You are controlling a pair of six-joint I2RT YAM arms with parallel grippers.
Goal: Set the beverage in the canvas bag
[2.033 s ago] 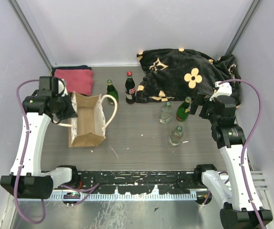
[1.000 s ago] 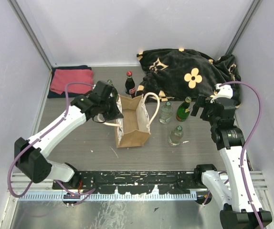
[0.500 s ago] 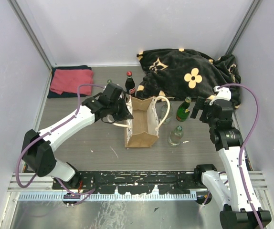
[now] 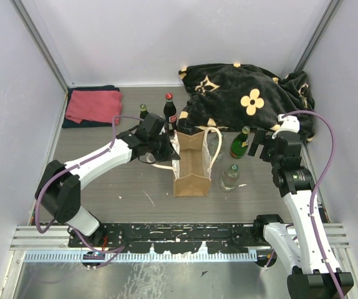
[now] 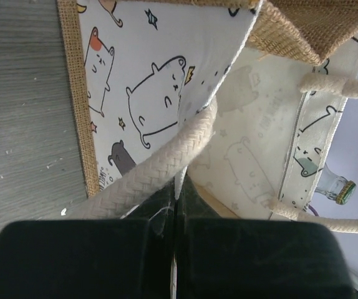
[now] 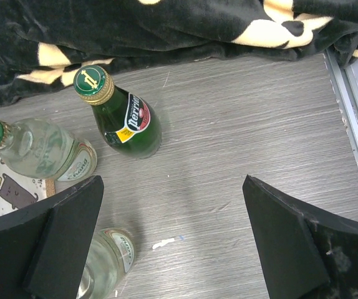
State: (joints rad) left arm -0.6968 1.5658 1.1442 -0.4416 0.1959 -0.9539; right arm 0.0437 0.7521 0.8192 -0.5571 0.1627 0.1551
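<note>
The tan canvas bag (image 4: 191, 167) stands upright and open at mid-table, its cream handles up. My left gripper (image 4: 164, 149) is shut on the bag's left wall at the rim, beside a rope handle (image 5: 160, 168); in the left wrist view (image 5: 177, 193) the cartoon-printed outer side fills only the middle of the frame. My right gripper (image 4: 263, 147) is open and empty above the table, right of the bottles. A green Perrier bottle (image 4: 241, 143) (image 6: 129, 118), a clear bottle (image 4: 216, 147) (image 6: 35, 149) against the bag's right side, and a second clear bottle (image 4: 230, 177) (image 6: 104, 261) all stand upright.
A dark cola bottle (image 4: 169, 115) and a green bottle (image 4: 143, 112) stand behind the bag. A black flowered blanket (image 4: 247, 93) lies at the back right. A folded red towel (image 4: 93, 106) lies at the back left. A metal rail (image 6: 353, 124) edges the table on the right.
My left gripper has dragged the bag rightward from the left side to mid-table, up against the clear bottles. The right arm has barely moved.
</note>
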